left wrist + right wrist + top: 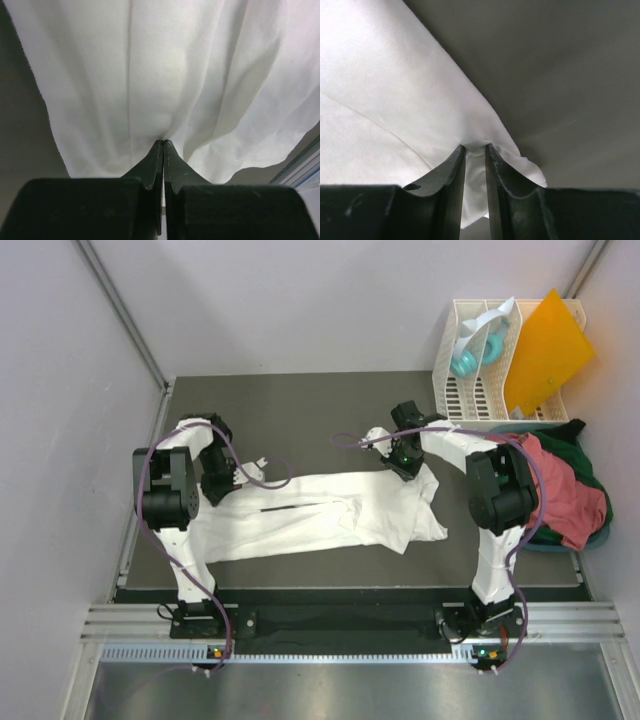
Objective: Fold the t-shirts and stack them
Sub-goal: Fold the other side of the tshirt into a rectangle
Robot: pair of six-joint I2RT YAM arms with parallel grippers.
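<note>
On a dark desk a white shirt lies stretched in a long band from left to right, gripped at both ends. It looks partly folded along its length, with one sleeve end spilling toward the near right. At the desk's right edge, well apart from the white one, a red shirt sits crumpled on a green shirt, both yet to be folded. A rack and an orange sheet stand at the far right corner, out of play.

The left claw is fully shut, its fingertips pressed together, with cloth puckering at the tip, so it appears to pinch the white shirt's left end. The right claw is closed to a narrow slit, with a fold from the shirt's far right edge caught between its fingers.

By the look of it, the first shirt's fold is in hand and stacking has not begun. The next move likely calls for the left claw to open again while the band stays flat on the desk; an uneven lift could drag the band askew or slip a thin pinch free
</note>
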